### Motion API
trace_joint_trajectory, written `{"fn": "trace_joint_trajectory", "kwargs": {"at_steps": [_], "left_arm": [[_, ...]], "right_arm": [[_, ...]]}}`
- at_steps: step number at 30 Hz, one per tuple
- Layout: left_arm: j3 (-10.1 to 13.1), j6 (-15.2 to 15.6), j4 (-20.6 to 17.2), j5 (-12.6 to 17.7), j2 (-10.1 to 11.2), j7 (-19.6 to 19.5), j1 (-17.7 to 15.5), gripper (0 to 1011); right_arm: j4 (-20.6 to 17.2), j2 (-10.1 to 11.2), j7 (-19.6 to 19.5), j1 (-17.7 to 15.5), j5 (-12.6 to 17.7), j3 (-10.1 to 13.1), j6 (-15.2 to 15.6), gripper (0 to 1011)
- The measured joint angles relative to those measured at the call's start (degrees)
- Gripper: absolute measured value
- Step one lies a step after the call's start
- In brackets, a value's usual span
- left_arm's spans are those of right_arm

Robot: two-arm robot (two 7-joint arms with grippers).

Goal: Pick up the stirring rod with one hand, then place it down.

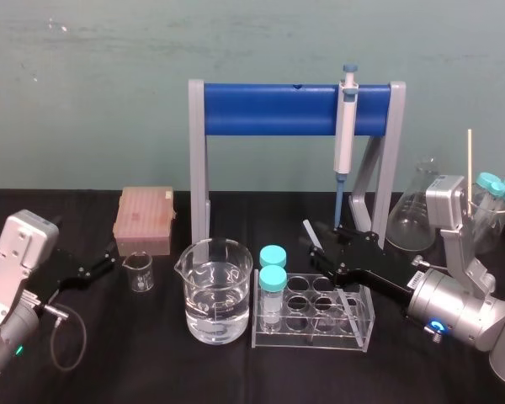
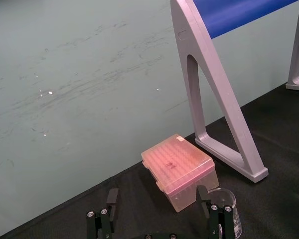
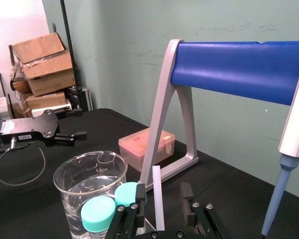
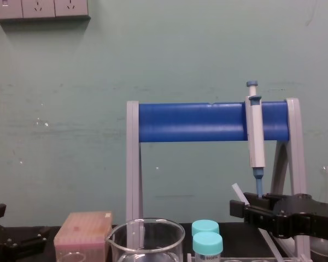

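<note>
The stirring rod (image 1: 311,235) is a thin translucent-white stick. It leans up out of the clear tube rack (image 1: 366,330), with its top toward the blue stand. My right gripper (image 1: 326,252) reaches in from the right at the rod's upper part. In the right wrist view the rod (image 3: 158,201) stands between the two black fingers (image 3: 133,209), and a gap shows on each side of it, so the jaws are open. The chest view shows the rod's tip (image 4: 238,192) just above the right gripper (image 4: 250,210). My left gripper (image 1: 108,266) rests open at the far left, with nothing between its fingers (image 2: 112,198).
A grey-white pipette (image 1: 346,126) hangs on the blue-barred stand (image 1: 269,109) right behind the rod. A beaker of water (image 1: 217,290) stands left of the rack, and two teal-capped tubes (image 1: 273,271) stand in the rack's left end. A pink tip box (image 1: 143,220), a small beaker (image 1: 138,271) and a flask (image 1: 414,209) are also on the table.
</note>
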Motion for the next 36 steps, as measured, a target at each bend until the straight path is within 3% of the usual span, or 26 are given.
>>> {"fn": "trace_joint_trajectory", "kwargs": {"at_steps": [13, 29, 36], "left_arm": [[0.0, 0.0, 0.0, 0.0, 0.0, 0.0, 0.0, 1000], [0.0, 0.0, 0.0, 0.0, 0.0, 0.0, 0.0, 1000], [0.0, 0.0, 0.0, 0.0, 0.0, 0.0, 0.0, 1000]], "right_arm": [[0.0, 0.0, -0.01, 0.0, 0.0, 0.0, 0.0, 74], [-0.08, -0.13, -0.12, 0.0, -0.13, 0.33, -0.39, 69], [-2.39, -1.4, -0.6, 0.33, -0.35, 2.96, -4.78, 69]]}}
